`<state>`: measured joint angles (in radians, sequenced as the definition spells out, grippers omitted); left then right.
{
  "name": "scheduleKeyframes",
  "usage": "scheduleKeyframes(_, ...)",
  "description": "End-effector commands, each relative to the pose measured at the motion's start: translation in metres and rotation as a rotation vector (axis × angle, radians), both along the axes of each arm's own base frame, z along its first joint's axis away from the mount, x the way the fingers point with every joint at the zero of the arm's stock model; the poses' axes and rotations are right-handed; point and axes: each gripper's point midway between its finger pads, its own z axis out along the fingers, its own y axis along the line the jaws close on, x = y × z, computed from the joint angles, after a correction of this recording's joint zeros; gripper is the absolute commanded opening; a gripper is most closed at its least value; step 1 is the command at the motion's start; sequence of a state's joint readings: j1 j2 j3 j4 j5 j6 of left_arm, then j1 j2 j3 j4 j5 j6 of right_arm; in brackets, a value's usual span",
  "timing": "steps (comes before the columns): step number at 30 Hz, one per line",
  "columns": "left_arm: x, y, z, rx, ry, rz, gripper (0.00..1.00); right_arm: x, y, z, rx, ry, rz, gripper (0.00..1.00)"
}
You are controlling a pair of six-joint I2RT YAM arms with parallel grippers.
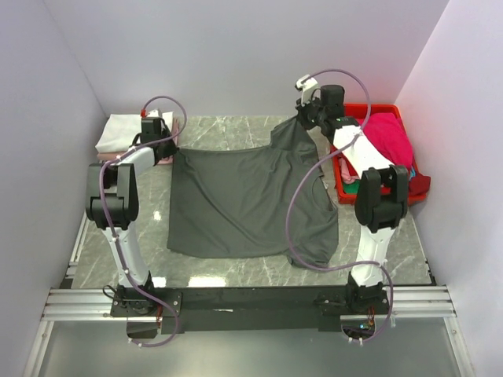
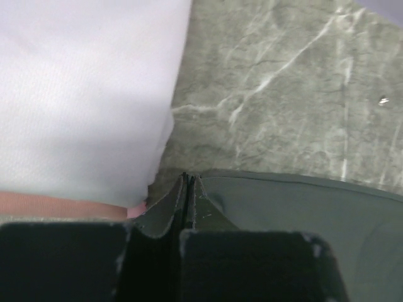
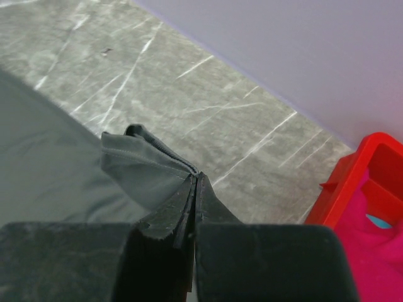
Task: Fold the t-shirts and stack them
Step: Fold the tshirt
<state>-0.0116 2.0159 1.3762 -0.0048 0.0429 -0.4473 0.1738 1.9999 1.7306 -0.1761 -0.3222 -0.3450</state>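
Spread tee (image 1: pixel 244 196) lies between folded stack (image 1: pixel 126 132), left, and crate (image 1: pixel 377 107), right.

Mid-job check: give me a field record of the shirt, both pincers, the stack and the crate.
shirt in work: charcoal t-shirt, spread out, mostly flat
left pincer: shut on the charcoal t-shirt's far-left corner
right pincer: shut on its far-right corner, cloth bunched there
stack: white t-shirt over pink t-shirt, far left
crate: red crate, far right, magenta t-shirt inside

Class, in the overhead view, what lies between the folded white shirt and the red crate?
The charcoal t-shirt, spread on the marble table, with the left gripper and right gripper each shut on its far edge. The top external view shows it.
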Motion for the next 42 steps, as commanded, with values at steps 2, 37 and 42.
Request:
scheduleKeyframes(2,0.005,-0.007,0.039,0.003,-0.117,-0.067,0.00,-0.019,0.003,0.046,0.046,-0.101,0.043,0.00)
scheduleKeyframes(37,-0.057,0.001,0.046,0.016,-0.106,-0.042,0.00,-0.137,-0.008,0.030,0.067,-0.069,0.113,0.00)
scheduleKeyframes(42,-0.063,0.004,0.043,0.025,-0.091,-0.024,0.00,-0.151,-0.009,0.021,0.071,-0.045,0.123,0.00)
